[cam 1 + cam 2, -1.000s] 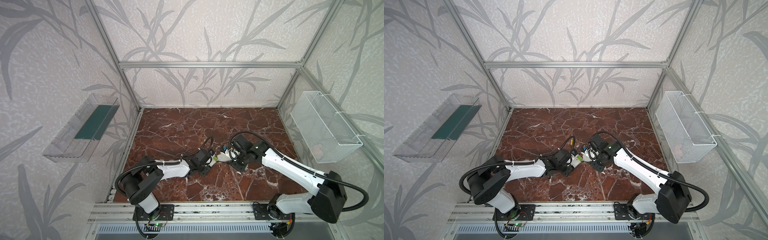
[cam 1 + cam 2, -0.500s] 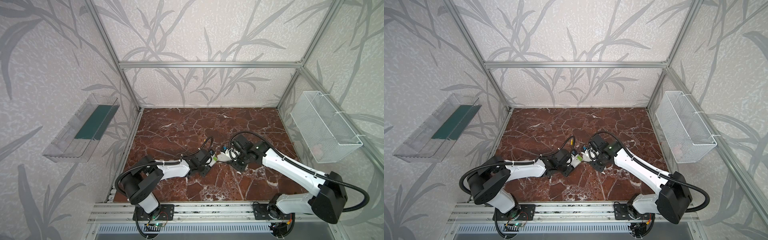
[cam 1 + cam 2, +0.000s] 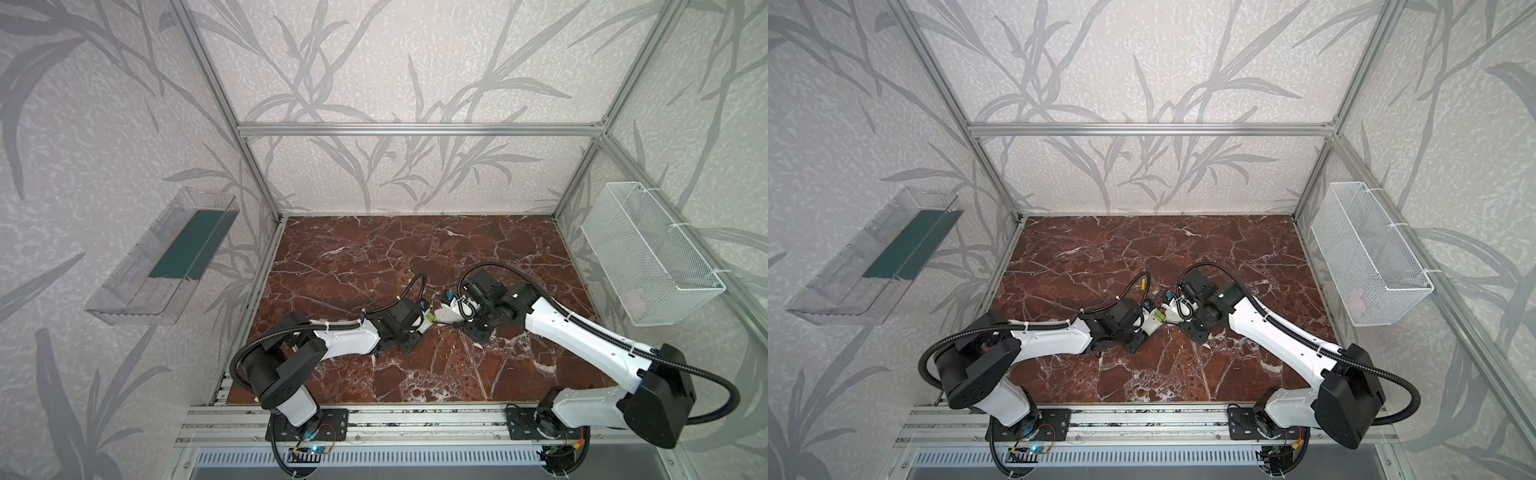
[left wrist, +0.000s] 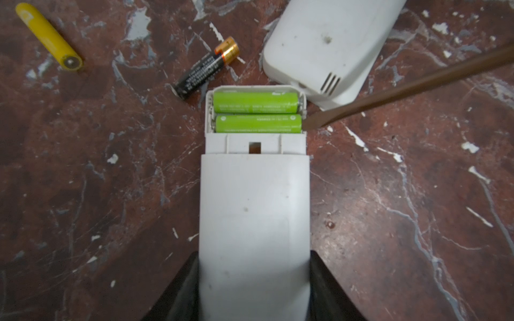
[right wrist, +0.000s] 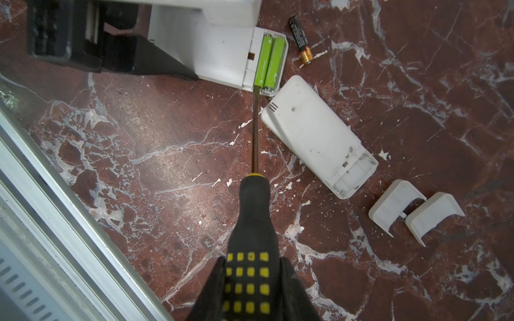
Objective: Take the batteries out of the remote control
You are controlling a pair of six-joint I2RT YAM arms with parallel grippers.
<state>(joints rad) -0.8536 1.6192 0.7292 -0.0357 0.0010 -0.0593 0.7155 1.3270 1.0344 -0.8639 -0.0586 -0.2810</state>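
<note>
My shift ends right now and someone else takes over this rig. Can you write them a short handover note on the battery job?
Left hand: shut on the white remote, bay uncovered.
Right hand: shut on the screwdriver, its tip at the end of one of the two green batteries.
Done: second remote lies on the table, bay empty; black battery and yellow battery lie loose; two covers off.
Left: both green batteries sit in the held remote; pry them out.
</note>
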